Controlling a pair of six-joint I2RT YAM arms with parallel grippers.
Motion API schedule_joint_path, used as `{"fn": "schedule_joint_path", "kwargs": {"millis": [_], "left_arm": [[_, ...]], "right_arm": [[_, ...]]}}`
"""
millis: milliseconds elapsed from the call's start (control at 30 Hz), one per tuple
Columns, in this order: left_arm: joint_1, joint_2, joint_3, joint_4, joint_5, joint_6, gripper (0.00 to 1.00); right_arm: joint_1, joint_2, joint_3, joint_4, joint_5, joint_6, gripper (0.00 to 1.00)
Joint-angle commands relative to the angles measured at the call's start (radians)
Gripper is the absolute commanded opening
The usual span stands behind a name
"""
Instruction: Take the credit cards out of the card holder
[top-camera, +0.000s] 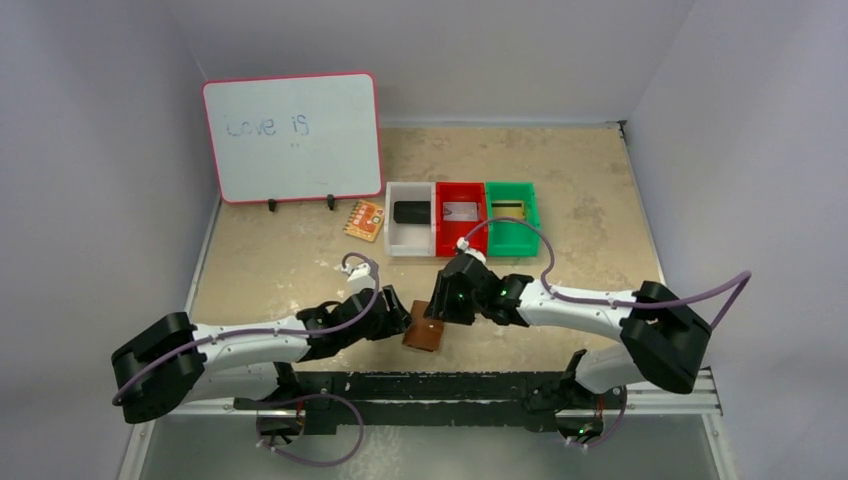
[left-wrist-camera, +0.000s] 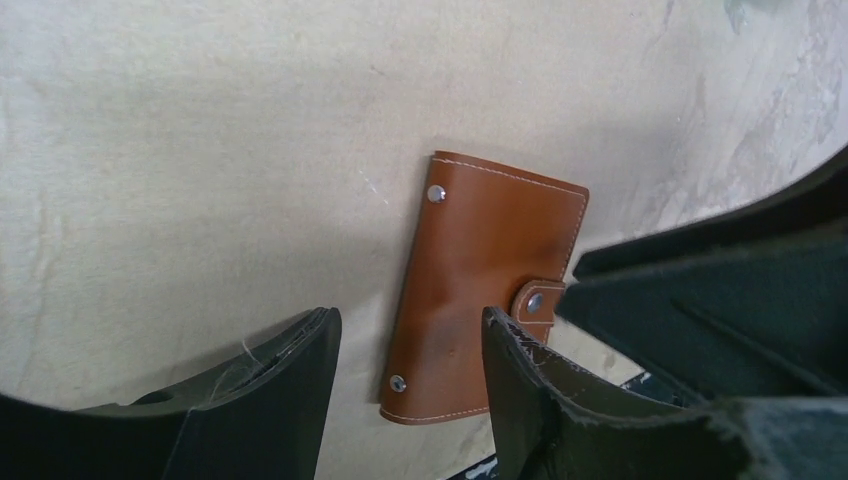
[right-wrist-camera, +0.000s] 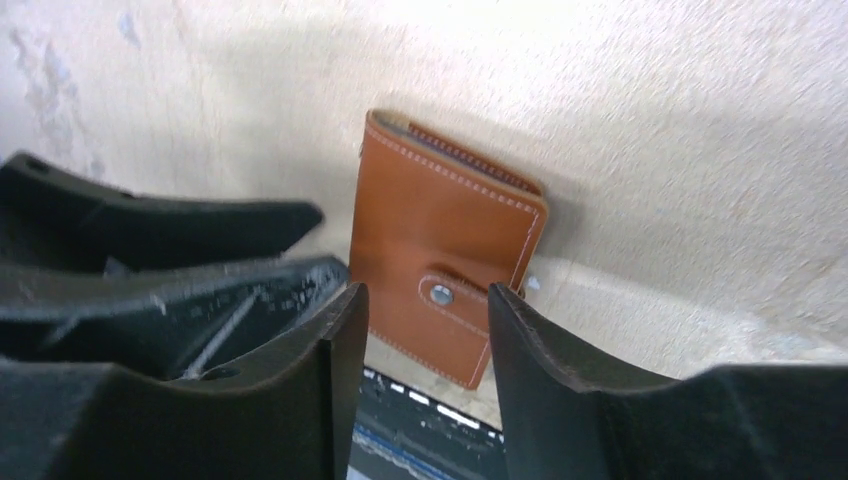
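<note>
The brown leather card holder (top-camera: 424, 336) lies shut on the table near the front edge, its tab snapped down. It also shows in the left wrist view (left-wrist-camera: 480, 270) and the right wrist view (right-wrist-camera: 440, 240). No credit cards show; the shut holder hides its inside. My left gripper (top-camera: 396, 322) is open and empty just left of the holder, low over it (left-wrist-camera: 408, 325). My right gripper (top-camera: 437, 306) is open and empty just above the holder's right side, with the tab between its fingers (right-wrist-camera: 425, 300). The two grippers are close together.
A white bin (top-camera: 410, 232), a red bin (top-camera: 460, 232) and a green bin (top-camera: 512, 228) stand in a row behind, each with a small item inside. An orange-yellow spiral notebook (top-camera: 364, 220) lies left of them. A whiteboard (top-camera: 292, 137) stands at the back left. The front rail (top-camera: 440, 385) is close.
</note>
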Motion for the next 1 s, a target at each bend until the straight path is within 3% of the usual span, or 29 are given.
{"fn": "schedule_joint_path", "kwargs": {"millis": [0, 467, 967], "left_arm": [[-0.002, 0.036, -0.021, 0.124, 0.088, 0.021, 0.53], [-0.035, 0.117, 0.004, 0.115, 0.069, -0.027, 0.34], [-0.052, 0.142, 0.018, 0.081, 0.052, -0.039, 0.29]], "right_arm": [[-0.001, 0.077, 0.103, -0.08, 0.114, 0.005, 0.48], [0.061, 0.065, 0.203, -0.282, 0.181, 0.017, 0.47], [0.1, 0.298, 0.284, -0.399, 0.299, 0.057, 0.42]]}}
